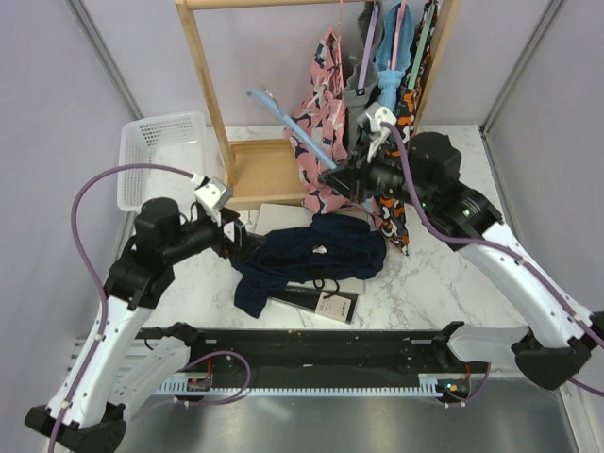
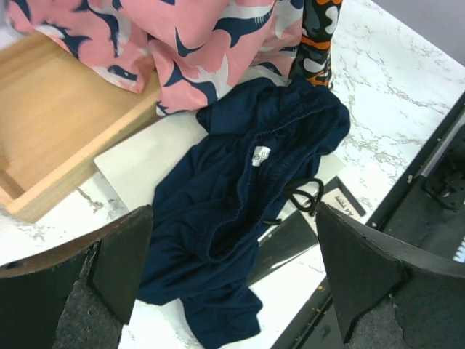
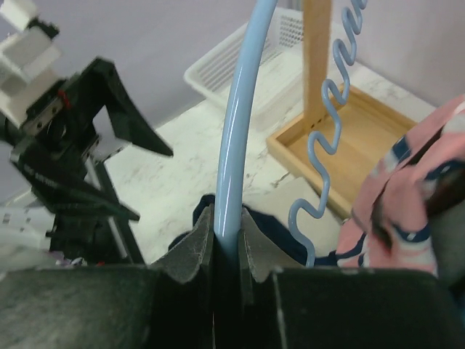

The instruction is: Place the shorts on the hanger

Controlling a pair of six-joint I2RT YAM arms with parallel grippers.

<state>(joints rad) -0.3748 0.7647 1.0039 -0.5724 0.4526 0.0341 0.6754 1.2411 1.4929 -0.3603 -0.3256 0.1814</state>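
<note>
**Two-arm rig, hanger's picked up, shorts are on the table**

I'm watching this one from above. The right gripper (image 3: 227, 227) has its two fingers pinched tight on the thin light-blue plastic hanger (image 3: 236, 131). The smooth tube rises straight out from between the pads. The hanger's wavy blue bar curls up just to the right of the fingers in the wrist view. From above, the hanger sticks out of that gripper up and away toward the tall pale wooden rack (image 1: 209, 104).

The pink patterned garment (image 1: 326, 104) hangs right beside the right gripper, close enough that I can't tell whether they touch. The orange-and-black patterned garment (image 1: 408, 118) hangs just behind it.

The left gripper (image 2: 234, 233) is spread wide with nothing in it. The dark navy soft fabric shorts (image 2: 240, 189) lie crumpled right under and ahead of it, framed between the two black fingers (image 2: 120, 269). I can't tell whether the tips touch the fabric.

A small white tag (image 2: 261, 154) and a black drawstring (image 2: 305, 195) show near the waistband. The shorts sit partly on a flat white board (image 2: 142, 163) and partly on a black mat (image 1: 316, 300). Seen from the right gripper, the shorts are below it and toward the arm bases.

A white plastic mesh basket (image 1: 156, 156) sits well off beyond the left gripper, in the far corner of the marble tabletop (image 1: 415, 283).
</note>
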